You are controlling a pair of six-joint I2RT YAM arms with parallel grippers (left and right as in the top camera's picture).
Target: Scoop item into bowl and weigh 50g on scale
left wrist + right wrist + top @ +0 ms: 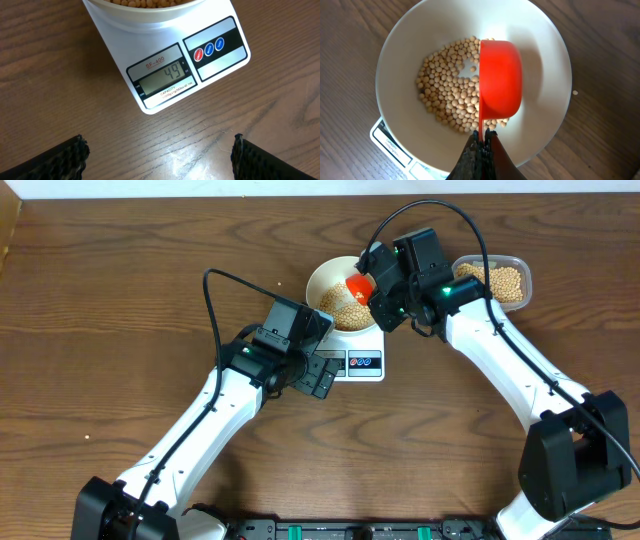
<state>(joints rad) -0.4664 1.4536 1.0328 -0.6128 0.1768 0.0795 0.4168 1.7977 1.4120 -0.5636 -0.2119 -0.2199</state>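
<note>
The white bowl [318,278] stands on the white scale [364,363] and holds a heap of tan beans [447,92]. My right gripper [483,137] is shut on the thin handle of a red scoop [500,80]. The scoop hangs over the bowl [395,60], tipped on its side with its mouth toward the beans. The scale [210,60] shows 49 on its grey display [167,76]. My left gripper [160,155] hovers over bare wood just in front of the scale. It is open and empty, with both fingers [65,160] wide apart.
A clear plastic tub [497,281] with more beans sits right of the bowl, behind my right arm. One stray bean [575,92] lies on the wood beside the bowl. A corner of the scale [390,142] shows under the bowl.
</note>
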